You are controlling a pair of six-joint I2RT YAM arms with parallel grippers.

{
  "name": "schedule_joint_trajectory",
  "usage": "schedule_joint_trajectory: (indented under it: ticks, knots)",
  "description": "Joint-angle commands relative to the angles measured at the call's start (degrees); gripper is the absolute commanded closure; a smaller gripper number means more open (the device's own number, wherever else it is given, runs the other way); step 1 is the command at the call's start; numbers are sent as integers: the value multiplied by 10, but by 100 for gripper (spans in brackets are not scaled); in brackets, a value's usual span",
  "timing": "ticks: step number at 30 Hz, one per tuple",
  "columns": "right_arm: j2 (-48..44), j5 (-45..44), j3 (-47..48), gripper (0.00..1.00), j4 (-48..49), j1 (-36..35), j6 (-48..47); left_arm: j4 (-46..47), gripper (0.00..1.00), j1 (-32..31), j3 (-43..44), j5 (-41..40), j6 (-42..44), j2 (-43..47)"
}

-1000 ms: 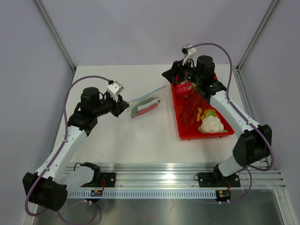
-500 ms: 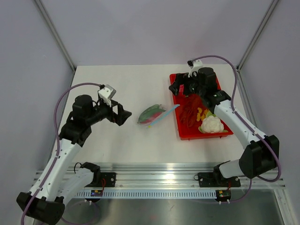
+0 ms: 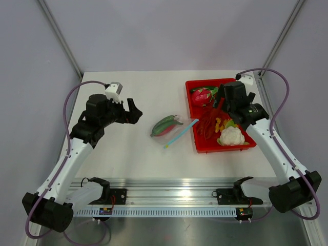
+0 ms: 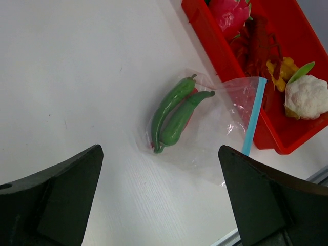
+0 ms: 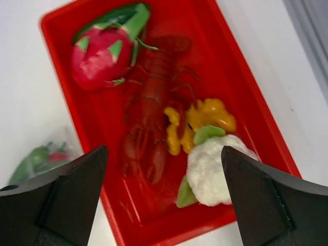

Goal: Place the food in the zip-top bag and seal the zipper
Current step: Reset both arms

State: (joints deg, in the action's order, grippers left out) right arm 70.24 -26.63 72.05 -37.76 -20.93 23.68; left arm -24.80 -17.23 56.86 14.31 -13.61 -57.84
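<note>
Room all round zip-top bag (image 3: 180,131) exc. rt: red tray (image 3: 190,110).

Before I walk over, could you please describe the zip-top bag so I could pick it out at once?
Find the red tray on the right of the white table; the zip-top bag lies just left of it. It is the only clear, crinkly thing, with a light-blue zipper along its tray-side edge and long green food inside.

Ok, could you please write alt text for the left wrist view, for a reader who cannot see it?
A clear zip-top bag holding green and red peppers lies flat on a white table, its light-blue zipper next to a red tray with a dragon fruit, a lobster and a cauliflower. The dark fingers of the open left gripper frame the bottom corners.
</note>
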Motion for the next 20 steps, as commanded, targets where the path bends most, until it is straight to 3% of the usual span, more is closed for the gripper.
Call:
schedule_joint_trajectory:
  ticks: [1, 6, 20]
  knots:
    - [-10, -93, -3, 0, -91, 1, 51, 41, 1, -1, 0, -35, -29, 21]
    - [-48, -86, -60, 1, -68, 1, 65, 47, 1, -1, -14, -62, -28, 34]
    - [-95, -112, -107, 0, -33, 0, 77, 32, 1, -2, -9, -89, -31, 44]
